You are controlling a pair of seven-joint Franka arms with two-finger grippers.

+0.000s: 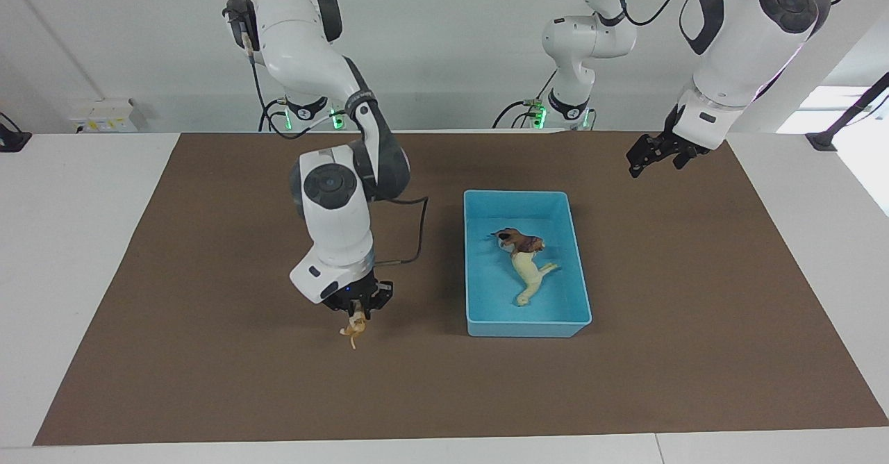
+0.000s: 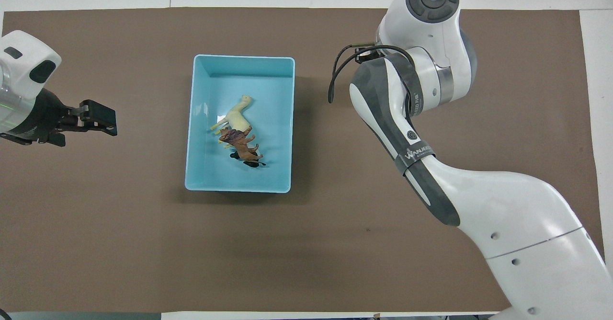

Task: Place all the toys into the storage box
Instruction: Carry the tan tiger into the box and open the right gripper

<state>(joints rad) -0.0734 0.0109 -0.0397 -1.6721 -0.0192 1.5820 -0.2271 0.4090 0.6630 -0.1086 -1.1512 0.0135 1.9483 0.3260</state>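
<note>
Facing view: right gripper (image 1: 359, 309) sits lower left of centre in frame, pointing down, fingers clamped on the orange tiger (image 1: 355, 328). Tiger hangs from the fingertips just above the brown mat (image 1: 208, 276); can't tell whether its feet touch the mat. In the overhead view the right arm's wrist covers both gripper & tiger, upper right of frame.

Storage box (image 1: 479, 262) is centre-right in the facing view and centre-left in the overhead view, on the mat, well apart from the tiger. Inside it: cream-white horse (image 1: 529, 274) lying on its side, brown lion (image 1: 522, 242) touching the horse at the upper end of the box in the facing view. Overhead view shows a dark shape (image 2: 249, 161) under & just below the lion, prob. the panda, mostly hidden.

Left gripper (image 1: 651, 159) waits up in the air at upper right of the facing view, far left edge in the overhead view, over bare mat at the left arm's end of the table. Fingers wide apart w/ nothing between them.
</note>
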